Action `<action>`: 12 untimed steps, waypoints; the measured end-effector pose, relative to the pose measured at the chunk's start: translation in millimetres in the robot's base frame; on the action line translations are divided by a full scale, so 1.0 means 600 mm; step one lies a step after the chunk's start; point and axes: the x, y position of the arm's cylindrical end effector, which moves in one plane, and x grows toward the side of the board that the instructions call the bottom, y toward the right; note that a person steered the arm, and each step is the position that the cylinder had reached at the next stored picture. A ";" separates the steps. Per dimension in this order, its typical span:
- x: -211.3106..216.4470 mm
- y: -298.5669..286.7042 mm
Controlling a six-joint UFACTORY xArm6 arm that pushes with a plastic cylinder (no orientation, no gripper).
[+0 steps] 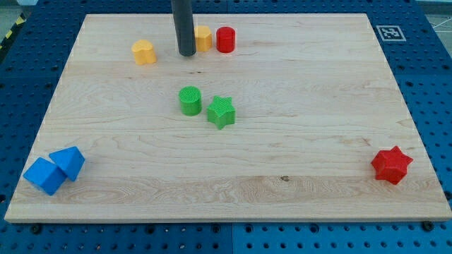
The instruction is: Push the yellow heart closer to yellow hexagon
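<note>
1. The yellow heart (143,52) sits near the view's top left of the wooden board (296,162), a small matte plastic block with a notched top, standing alone on the pale grain.
2. The yellow hexagon (203,38) is to its right, along the same top strip; my rod hides its left side, so I see only part of its faceted shape.
3. My tip (187,53) rests on the board between the two yellow blocks, just beside the hexagon and apart from the heart. The rod is a smooth dark cylinder; it carries no pincer, so I have no jaw state to report.
4. A red cylinder (225,39) stands touching or nearly touching the hexagon's right side.
5. Near the board's middle, a ribbed green cylinder (190,100) and a green star (221,111) sit just beside each other.
6. At the view's bottom left, two blue blocks (55,169) with angular faces touch each other; I cannot tell their exact shapes.
7. A red star (391,165) lies at the view's bottom right.
8. A blue perforated table (424,63) surrounds the board.
</note>
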 end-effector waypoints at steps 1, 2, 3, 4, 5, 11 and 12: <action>0.006 0.019; 0.007 0.019; 0.007 0.010; 0.039 -0.064; 0.088 -0.139; 0.049 -0.092; 0.038 -0.065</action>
